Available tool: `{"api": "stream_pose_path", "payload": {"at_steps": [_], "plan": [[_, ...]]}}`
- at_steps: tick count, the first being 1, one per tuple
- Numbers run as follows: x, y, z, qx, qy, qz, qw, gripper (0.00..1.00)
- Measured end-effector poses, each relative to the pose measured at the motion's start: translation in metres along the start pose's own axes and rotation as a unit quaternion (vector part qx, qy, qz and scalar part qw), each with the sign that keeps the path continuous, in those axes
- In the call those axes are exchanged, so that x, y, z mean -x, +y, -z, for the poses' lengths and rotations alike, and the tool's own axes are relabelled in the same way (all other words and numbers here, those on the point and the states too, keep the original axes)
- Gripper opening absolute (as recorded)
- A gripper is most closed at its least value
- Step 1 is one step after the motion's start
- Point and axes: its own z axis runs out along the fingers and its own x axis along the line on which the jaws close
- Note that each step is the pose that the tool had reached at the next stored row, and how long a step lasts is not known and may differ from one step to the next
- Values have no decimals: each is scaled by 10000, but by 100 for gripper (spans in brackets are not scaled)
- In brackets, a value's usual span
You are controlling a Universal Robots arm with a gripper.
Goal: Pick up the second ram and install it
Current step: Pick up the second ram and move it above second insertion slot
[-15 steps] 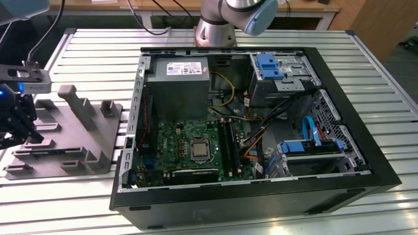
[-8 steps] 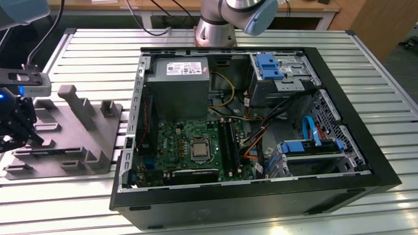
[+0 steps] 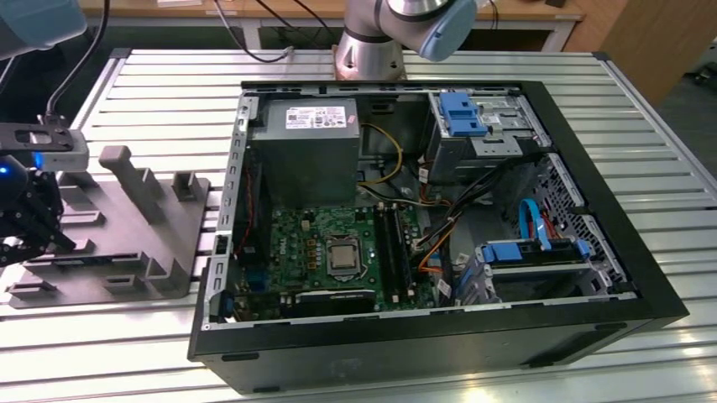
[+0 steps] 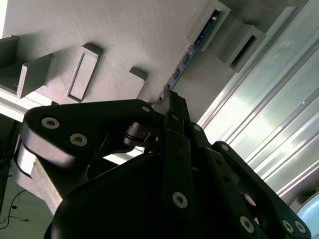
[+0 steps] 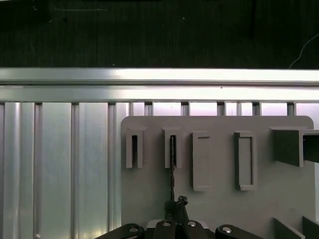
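Claw (image 5: 175,203) hangs fingertips-down over grey fixture (image 5: 149,199), clamped on the edge-standing second ram (image 5: 172,169).

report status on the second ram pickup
hand shut on second ram. ram upright in grey fixture slot, not lifted out. posts stand apart from hand.

Bright, even room light, with glare on metal and shade inside the case.
In the exterior view the table (image 3: 168,109) slats shine in pale streaks, the case (image 3: 448,353) interior lies in shade, and a small blue glow (image 3: 6,172) burns at the exterior view's left edge. In the second wrist view the gripper (image 4: 169,97) is a dark mass against the softly lit fixture (image 4: 124,40), and the table's rails flare white. In the first wrist view the ram (image 5: 172,169) shows as a thin black line.
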Motion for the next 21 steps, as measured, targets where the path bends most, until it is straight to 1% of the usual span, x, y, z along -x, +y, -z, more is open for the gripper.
{"api": "stream_pose_path", "payload": {"at_steps": [9, 10, 11, 12, 14, 15, 16, 17, 18, 20, 21], "plan": [[-3, 0, -4, 0, -1, 12, 10000, 10], [-3, 0, -4, 0, -1, 12, 10000, 11], [-3, 0, -4, 0, 0, 13, 10000, 16], [-3, 0, -4, 0, -1, 13, 10000, 16], [-3, 0, -4, 0, -1, 13, 10000, 29], [-3, 0, -4, 0, -1, 13, 10000, 29], [-3, 0, -4, 0, -1, 12, 10000, 35], [-3, 0, -4, 0, -1, 13, 10000, 35], [-3, 0, -4, 0, -1, 13, 10000, 42], [-3, 0, -7, -1, -1, 13, 10000, 42], [-4, 0, -21, -1, -2, 13, 10000, 42]]}}
